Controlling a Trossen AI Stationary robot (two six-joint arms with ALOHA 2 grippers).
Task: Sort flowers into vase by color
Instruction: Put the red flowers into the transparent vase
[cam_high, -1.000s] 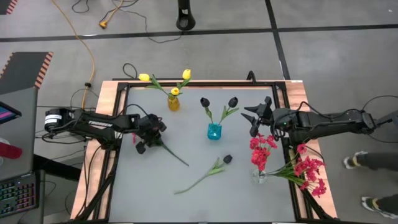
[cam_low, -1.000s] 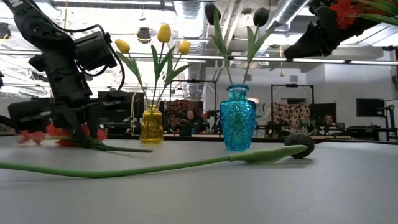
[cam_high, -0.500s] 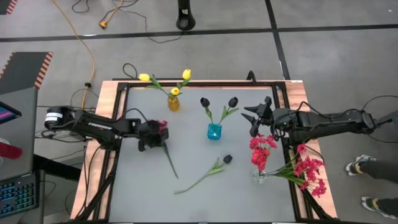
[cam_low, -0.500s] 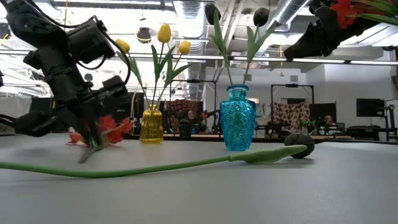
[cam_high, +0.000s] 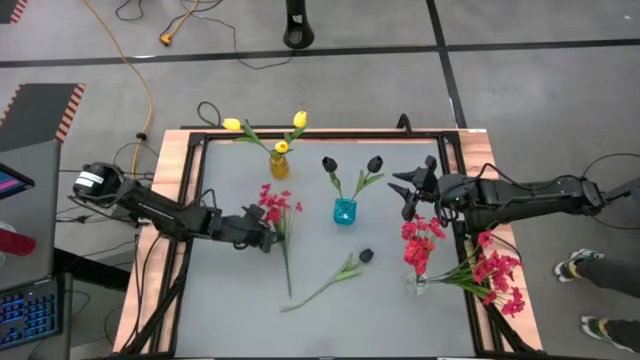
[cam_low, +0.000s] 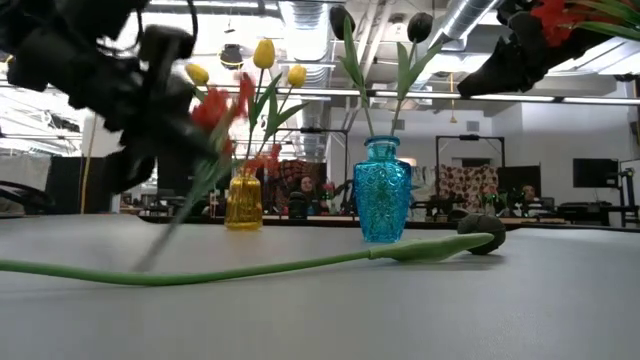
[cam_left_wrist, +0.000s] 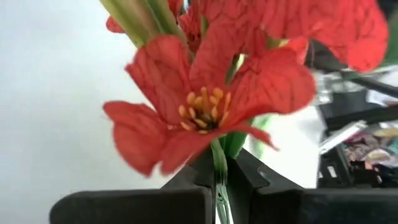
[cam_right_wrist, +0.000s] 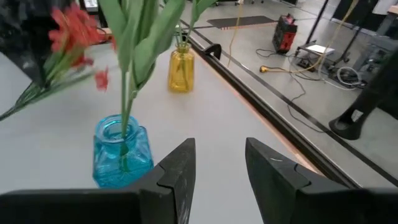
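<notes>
My left gripper (cam_high: 266, 233) is over the table's left middle, shut on a spray of red blossoms (cam_high: 276, 203) whose green stem (cam_high: 288, 270) runs toward the near edge. In the low view the spray (cam_low: 222, 100) slants, blossoms high. My right gripper (cam_high: 408, 190) waits open at the right edge, beyond the blue vase (cam_right_wrist: 122, 151). A yellow vase (cam_high: 279, 165) holds yellow tulips. The blue vase (cam_high: 344, 211) holds two black tulips. A clear vase (cam_high: 416, 283) holds red sprays. A black tulip (cam_high: 345, 270) lies flat on the table. My left gripper pinches the red spray's stem (cam_left_wrist: 219, 177) between its two fingers, just below the blossoms. The fingers come from the table's left and lie across the stem. The spray is tilted, blossoms up, and its lower end (cam_low: 150, 262) reaches down close to the table; whether it touches I cannot tell.
The three vases stand across the table's far and right parts. More red sprays (cam_high: 495, 280) hang out over the right edge from the clear vase. The lying tulip's stem (cam_low: 200, 272) crosses the near middle. Bare grey surface (cam_high: 230, 300) lies at the near left.
My left gripper has moved toward the table's right and near edges, carrying the red spray. The spray has swung about: its blossoms have risen off the table and now point toward the far edge, and its stem has turned toward the near edge.
</notes>
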